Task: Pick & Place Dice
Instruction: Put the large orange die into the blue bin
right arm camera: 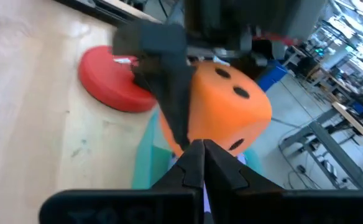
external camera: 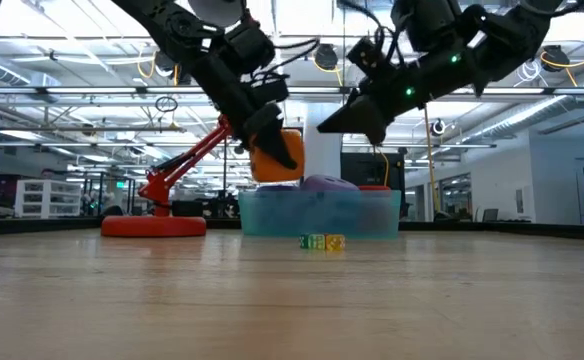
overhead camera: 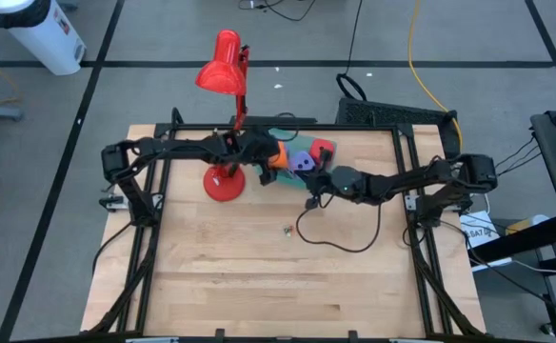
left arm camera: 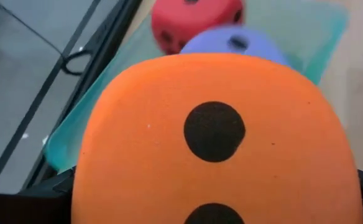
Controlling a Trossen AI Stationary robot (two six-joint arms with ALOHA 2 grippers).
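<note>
My left gripper [overhead camera: 268,154] reaches in from the table's left and is open around the orange die [external camera: 278,156], above the left end of the teal tray [external camera: 272,215]. A purple-blue die [overhead camera: 302,163] and the red die [overhead camera: 323,150] rest in the tray. In the left wrist view the orange die [left arm camera: 219,143] fills the picture, with the red die [left arm camera: 197,22] and the purple-blue die [left arm camera: 231,43] beyond it. No second purple-blue die shows. My right gripper [external camera: 357,126] hangs shut in the air above the tray's near side, close to the orange die [right arm camera: 231,112], touching nothing. My left gripper has the orange die between its two open fingers, at two opposite faces; one dark finger [right arm camera: 172,99] lies flat on the die's side face [right arm camera: 194,112]. The fingers slant down from the table's left. The die is lifted clear above the tray, slightly tilted.
A red desk lamp stands with its round base [overhead camera: 225,183] just left of the tray, its shade [overhead camera: 221,69] toward the far edge. Small coloured blocks [external camera: 322,241] lie on the wood near the table's middle. A black cable [overhead camera: 340,238] loops beside them.
</note>
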